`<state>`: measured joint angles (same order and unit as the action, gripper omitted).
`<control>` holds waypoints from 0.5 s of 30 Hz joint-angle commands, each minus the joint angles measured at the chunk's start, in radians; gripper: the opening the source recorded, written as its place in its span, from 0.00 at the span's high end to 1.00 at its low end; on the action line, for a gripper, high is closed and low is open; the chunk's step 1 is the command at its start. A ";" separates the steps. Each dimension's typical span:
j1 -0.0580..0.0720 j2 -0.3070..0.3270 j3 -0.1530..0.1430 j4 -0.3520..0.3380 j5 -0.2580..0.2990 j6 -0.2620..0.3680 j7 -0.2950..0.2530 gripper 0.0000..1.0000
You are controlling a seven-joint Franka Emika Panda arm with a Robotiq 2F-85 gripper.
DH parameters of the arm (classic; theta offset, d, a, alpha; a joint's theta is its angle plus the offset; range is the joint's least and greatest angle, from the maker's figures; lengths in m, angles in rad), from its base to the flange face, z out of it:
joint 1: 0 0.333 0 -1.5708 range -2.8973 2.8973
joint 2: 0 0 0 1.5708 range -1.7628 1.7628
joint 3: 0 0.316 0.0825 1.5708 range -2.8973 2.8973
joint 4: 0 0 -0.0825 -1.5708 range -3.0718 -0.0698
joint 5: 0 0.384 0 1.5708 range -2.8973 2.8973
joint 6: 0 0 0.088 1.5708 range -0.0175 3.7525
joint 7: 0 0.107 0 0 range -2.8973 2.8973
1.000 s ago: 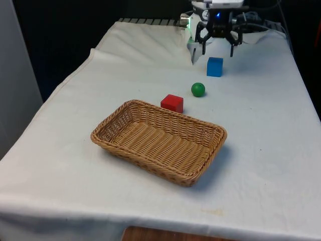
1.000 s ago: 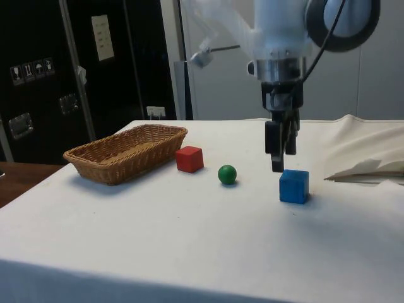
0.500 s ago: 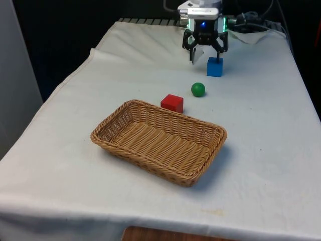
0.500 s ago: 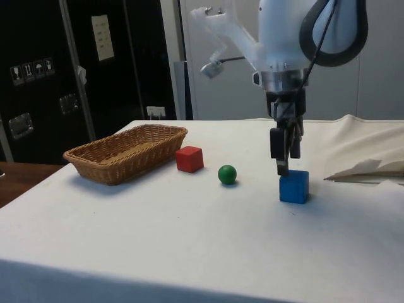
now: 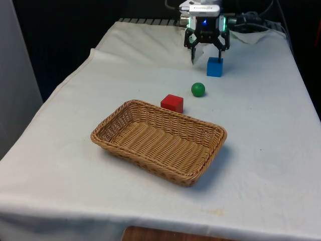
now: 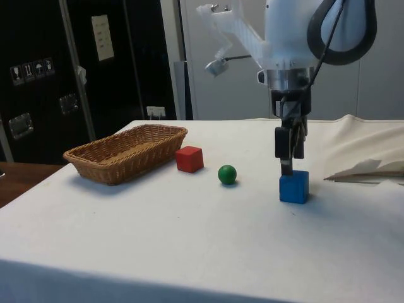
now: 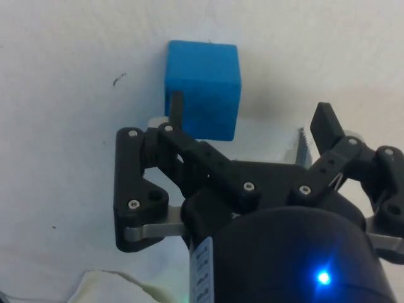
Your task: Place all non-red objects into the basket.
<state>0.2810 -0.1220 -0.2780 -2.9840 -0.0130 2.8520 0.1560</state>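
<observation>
Pincer (image 5: 206, 57) spread wide, pointing straight down, low over table.

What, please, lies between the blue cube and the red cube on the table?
The green ball lies between the blue cube and red cube, clear in the front view.

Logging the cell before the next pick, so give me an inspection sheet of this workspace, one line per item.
Surface: table under a white cloth, creased at the far end.
Job's things: wicker basket with nothing in it; blue cube, green ball and red cube on the cloth, apart from each other.
Clutter: nothing seen.
Grippers: gripper open, just above the blue cube and off-centre, one finger over it, the other beside it.
Cables: black cable looped along the arm; more cables at the far table end.
Surroundings: dark cabinets and black curtains.
</observation>
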 commanded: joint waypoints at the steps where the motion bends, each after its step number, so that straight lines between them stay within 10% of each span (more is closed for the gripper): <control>1: 0.001 -0.003 0.001 -0.001 0.005 0.000 -0.001 0.00; 2: 0.026 -0.036 -0.009 -0.016 0.064 0.000 -0.035 0.00; 9: 0.042 -0.033 0.011 -0.017 0.127 0.005 -0.052 0.00; 10: 0.012 -0.010 0.022 -0.005 0.072 0.000 -0.023 0.00; 11: 0.044 -0.029 0.016 -0.016 0.135 0.007 -0.052 0.00; 15: 0.050 -0.009 0.048 -0.013 0.175 0.016 -0.053 0.00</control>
<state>0.3010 -0.1210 -0.2180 -2.9880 0.1080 2.8540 0.1330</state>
